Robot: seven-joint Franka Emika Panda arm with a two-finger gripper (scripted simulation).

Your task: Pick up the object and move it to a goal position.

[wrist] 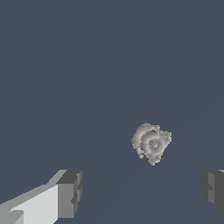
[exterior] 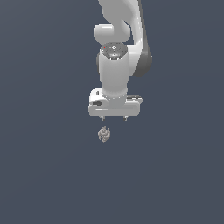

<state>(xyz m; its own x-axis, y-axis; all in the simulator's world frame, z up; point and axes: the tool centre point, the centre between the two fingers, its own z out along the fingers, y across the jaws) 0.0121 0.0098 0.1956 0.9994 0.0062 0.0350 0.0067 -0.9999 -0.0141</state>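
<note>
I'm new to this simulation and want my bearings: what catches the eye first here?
The white arm fills the upper middle of the exterior view against a plain dark blue-grey ground. Below its open end effector sits the tiny knobbly grey lump, untouched. In the wrist view the lump lies beyond the two grey fingers.

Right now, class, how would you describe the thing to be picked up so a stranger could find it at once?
Start at the white robot arm and drop to its tool. Just beneath, apart from it, is a tiny knobbly grey-beige lump. It is the only loose thing on the plain dark ground.
</note>
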